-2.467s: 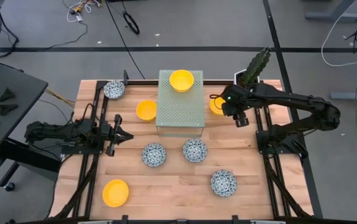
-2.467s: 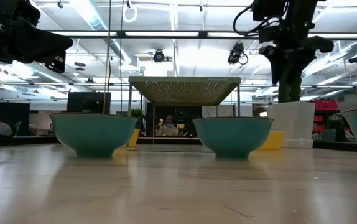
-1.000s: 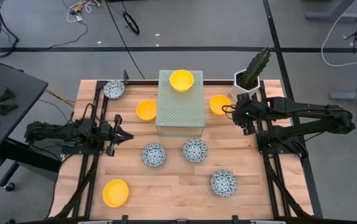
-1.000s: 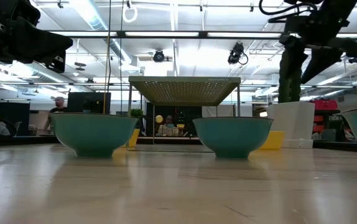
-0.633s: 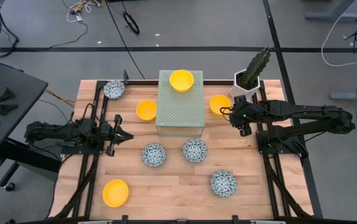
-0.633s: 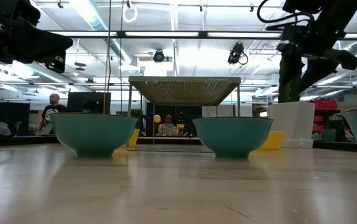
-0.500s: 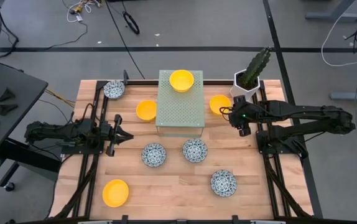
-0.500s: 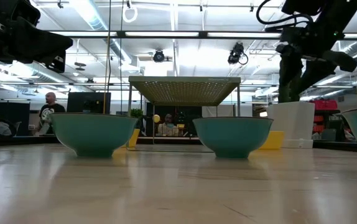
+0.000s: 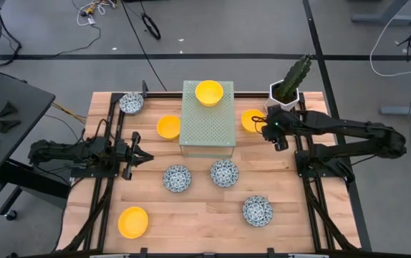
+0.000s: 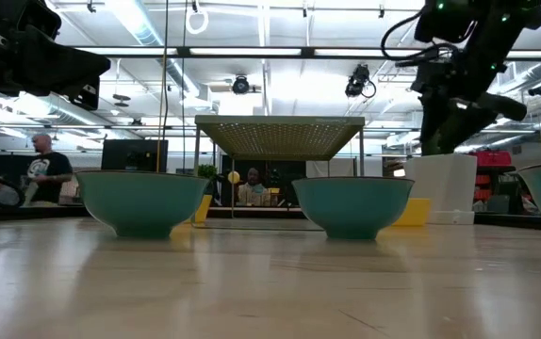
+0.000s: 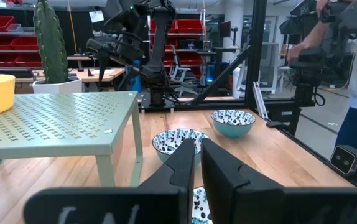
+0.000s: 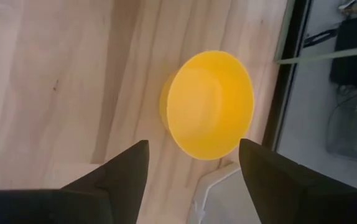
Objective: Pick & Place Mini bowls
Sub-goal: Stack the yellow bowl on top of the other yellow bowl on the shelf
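Now: right gripper (image 12: 191, 163) hovering spread, empty, over yellow mini bowl (image 12: 208, 103) | probably light, rigid, slick | pinching the rim looks best | left gripper (image 9: 135, 155) idling clenched.

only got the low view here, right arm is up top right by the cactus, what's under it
Observer: A yellow bowl on the table, beside the white cactus pot; the right gripper hangs above it.
Operator: fingers open or shut
Observer: Open, spread wide in the right wrist view, nothing between them.
Operator: anything on that mesh stand
Observer: One yellow bowl sits on the green perforated stand.
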Robot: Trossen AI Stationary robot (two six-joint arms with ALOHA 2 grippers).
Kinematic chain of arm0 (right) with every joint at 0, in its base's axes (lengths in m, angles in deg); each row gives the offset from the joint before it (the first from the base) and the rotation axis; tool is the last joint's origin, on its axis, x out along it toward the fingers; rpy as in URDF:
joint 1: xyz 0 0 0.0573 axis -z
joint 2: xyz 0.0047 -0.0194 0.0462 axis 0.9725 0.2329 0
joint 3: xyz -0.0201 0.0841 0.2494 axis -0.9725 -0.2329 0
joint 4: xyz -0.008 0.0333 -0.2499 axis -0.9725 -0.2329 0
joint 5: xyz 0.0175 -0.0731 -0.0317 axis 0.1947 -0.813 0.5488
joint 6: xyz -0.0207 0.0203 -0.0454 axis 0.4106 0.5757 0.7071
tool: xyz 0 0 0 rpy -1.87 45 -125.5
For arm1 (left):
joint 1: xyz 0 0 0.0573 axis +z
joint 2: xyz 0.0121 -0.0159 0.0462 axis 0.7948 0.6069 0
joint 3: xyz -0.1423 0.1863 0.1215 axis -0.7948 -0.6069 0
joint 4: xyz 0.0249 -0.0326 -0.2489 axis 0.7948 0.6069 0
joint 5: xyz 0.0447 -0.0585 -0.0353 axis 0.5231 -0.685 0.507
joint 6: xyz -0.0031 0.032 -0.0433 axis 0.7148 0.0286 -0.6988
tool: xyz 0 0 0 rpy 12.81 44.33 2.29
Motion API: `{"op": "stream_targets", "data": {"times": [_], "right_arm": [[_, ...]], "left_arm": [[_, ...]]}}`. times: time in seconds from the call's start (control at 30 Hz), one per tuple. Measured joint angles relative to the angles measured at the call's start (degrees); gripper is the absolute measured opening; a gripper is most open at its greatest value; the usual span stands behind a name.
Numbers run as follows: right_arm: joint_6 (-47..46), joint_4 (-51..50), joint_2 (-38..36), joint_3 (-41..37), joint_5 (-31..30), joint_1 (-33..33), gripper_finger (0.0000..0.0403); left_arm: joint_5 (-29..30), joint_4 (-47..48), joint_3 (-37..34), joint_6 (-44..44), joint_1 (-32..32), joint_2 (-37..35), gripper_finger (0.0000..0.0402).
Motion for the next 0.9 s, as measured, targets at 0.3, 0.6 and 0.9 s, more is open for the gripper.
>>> {"op": "stream_targets", "data": {"times": [0.3,0.6,0.9], "right_arm": [[0.04,-2.2,3.08,2.75,4.85,4.22,0.0251],[0.34,-2.87,7.14,7.86,7.42,7.79,0.0251],[1.44,-4.81,13.54,12.1,10.08,11.63,0.0251]], "left_arm": [[0.0,-0.01,0.0,0.0,0.0,0.01,0.0034],[0.0,-0.02,0.0,-0.02,0.01,0.0,0.0034],[0.0,-0.02,0.0,0.0,0.0,0.02,0.0034]]}}
